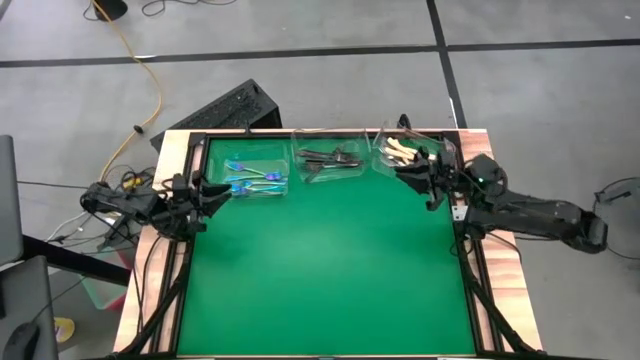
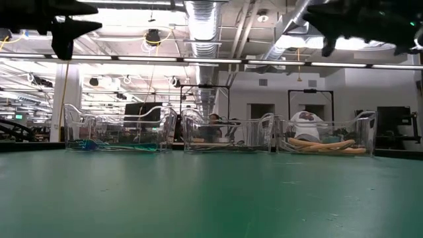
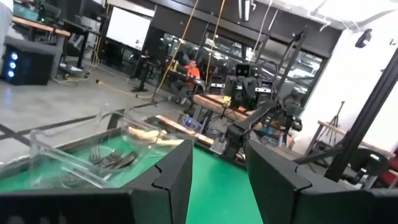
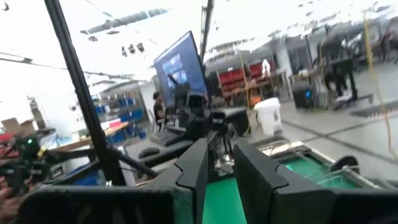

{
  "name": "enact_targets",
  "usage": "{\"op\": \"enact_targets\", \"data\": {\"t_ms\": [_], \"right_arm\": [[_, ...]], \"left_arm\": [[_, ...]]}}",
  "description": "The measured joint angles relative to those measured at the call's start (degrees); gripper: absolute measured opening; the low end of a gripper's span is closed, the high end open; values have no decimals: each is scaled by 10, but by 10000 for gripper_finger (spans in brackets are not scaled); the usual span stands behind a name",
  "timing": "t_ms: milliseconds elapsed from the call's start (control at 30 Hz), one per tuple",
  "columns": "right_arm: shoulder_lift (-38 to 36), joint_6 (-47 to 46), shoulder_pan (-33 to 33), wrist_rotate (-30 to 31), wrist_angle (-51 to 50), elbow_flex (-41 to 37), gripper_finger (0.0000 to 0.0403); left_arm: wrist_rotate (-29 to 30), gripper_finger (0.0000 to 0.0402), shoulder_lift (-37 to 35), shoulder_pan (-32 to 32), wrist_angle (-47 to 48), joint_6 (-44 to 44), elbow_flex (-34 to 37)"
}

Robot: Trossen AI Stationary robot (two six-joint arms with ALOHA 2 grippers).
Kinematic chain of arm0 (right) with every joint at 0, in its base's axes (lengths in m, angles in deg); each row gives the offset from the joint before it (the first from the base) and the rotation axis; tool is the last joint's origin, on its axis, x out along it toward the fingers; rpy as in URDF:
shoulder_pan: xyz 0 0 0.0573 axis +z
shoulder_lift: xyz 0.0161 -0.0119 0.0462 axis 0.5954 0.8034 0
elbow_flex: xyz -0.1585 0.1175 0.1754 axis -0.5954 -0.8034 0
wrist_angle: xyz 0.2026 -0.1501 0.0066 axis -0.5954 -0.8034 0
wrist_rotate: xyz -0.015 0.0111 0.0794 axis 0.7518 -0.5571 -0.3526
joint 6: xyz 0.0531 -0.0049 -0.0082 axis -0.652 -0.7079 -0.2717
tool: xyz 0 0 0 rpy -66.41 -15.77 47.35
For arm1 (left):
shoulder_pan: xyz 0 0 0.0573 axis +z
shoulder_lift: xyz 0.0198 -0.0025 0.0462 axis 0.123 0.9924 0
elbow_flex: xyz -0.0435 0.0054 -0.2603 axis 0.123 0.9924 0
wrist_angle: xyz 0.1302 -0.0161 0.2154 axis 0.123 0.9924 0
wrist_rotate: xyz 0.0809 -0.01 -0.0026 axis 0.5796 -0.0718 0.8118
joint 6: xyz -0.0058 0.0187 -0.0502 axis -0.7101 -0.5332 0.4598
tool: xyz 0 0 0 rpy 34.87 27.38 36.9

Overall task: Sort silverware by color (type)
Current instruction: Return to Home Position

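From my feed, the green counter (image 1: 320, 270) stands on a grey concrete floor (image 1: 540, 110) crossed by a yellow cable (image 1: 157, 85). Beyond it I see a bright workshop with ceiling ducts (image 2: 205, 20), strip lights (image 2: 152, 61) and a large screen (image 4: 180, 68).

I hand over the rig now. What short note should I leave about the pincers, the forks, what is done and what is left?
Left pincer: open, empty, raised at the table's left edge near the left tub.
Right pincer: open, empty, raised at the right edge by the right tub.
Forks: blue forks in the left tub, dark forks in the middle tub, cream forks in the right tub. None shows on the mat.
Done: sorting looks complete.
Left: probably only parking both arms.
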State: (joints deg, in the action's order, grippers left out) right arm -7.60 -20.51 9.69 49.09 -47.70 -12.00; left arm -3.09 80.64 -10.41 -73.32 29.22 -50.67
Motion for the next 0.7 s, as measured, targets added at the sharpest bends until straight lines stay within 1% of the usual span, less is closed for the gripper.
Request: {"op": "enact_targets", "data": {"t_ms": [133,233,333,367,433,500,633,700], "right_arm": [[-60,-17,-23,0,60,-67,102],[-109,-37,-39,0,78,-115,102],[-151,-59,-45,0,88,-157,102],[-163,-63,-44,0,84,-169,102],[-187,-62,-40,0,34,-168,102],[-201,-50,-35,0,13,-168,102],[-224,-25,-35,-25,-16,-168,102],[-232,-22,-40,-30,-52,-168,102]], "left_arm": [[-2,132,0,0,-31,6,40],[-2,132,0,0,-58,9,63],[-7,132,0,0,-69,12,72],[-15,132,0,0,-71,12,72],[-35,132,0,0,-70,13,72],[-55,132,0,0,-70,13,72],[-95,132,0,0,-69,-5,72],[-116,132,0,0,-62,-21,72]]}}
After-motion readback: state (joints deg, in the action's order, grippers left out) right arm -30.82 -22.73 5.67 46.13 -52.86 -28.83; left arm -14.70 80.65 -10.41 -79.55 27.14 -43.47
